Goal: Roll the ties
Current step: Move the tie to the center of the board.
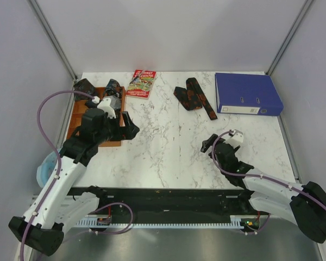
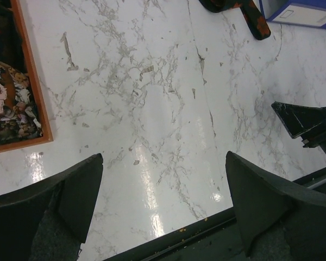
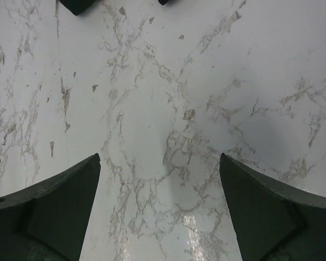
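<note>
A long black tie with orange-red blotches (image 1: pixel 193 98) lies loosely folded at the back of the marble table; its end shows at the top of the left wrist view (image 2: pixel 244 12). Small dark rolled ties (image 1: pixel 113 88) sit at the far end of an orange tray (image 1: pixel 76 120), and one bundle (image 1: pixel 83 86) is at its back left corner. A patterned bundle (image 2: pixel 6 106) lies inside the tray (image 2: pixel 33 95). My left gripper (image 1: pixel 131 126) is open and empty beside the tray (image 2: pixel 163 163). My right gripper (image 1: pixel 208 142) is open and empty over bare marble (image 3: pixel 160 157).
A blue binder (image 1: pixel 247 93) lies at the back right, also in the left wrist view (image 2: pixel 307 12). A red-and-green booklet (image 1: pixel 142 83) lies at the back centre. A pale blue object (image 1: pixel 43 168) sits off the table's left edge. The right gripper's fingers (image 2: pixel 307 124) show in the left wrist view.
</note>
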Tool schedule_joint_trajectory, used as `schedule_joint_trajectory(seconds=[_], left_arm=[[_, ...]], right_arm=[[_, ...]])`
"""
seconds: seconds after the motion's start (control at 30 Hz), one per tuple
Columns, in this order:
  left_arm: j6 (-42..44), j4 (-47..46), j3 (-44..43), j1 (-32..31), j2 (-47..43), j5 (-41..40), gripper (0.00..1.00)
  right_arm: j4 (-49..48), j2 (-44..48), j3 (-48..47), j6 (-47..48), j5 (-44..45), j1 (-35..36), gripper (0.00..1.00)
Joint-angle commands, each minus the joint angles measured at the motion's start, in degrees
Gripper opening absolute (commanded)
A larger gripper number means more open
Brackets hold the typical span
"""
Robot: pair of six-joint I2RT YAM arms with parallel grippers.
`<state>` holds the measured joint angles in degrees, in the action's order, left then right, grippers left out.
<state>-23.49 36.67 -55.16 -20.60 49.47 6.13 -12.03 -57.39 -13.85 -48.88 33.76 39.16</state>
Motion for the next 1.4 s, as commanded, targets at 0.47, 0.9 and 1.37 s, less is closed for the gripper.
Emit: schedule_joint_trajectory(seconds=[0.47,0.9,1.37], left_arm=[[-4.3,-11.0,-1.9,-9.4,8.8,-5.6,0.95],[-6.0,-16.7,-2.5,-15.6,17.0,-5.9,0.94],[-16.9,-32.6,-8.8,-18.9,38.8,1.9,0.8]], right_arm=[[-7.6,2.5,2.9,-0.5,-0.4,0.2,0.98],[-6.5,5.1,3.6,-2.2,0.2,0.3,0.98],[5.7,31.3,13.4,-13.3,18.9,0.2,0.97]])
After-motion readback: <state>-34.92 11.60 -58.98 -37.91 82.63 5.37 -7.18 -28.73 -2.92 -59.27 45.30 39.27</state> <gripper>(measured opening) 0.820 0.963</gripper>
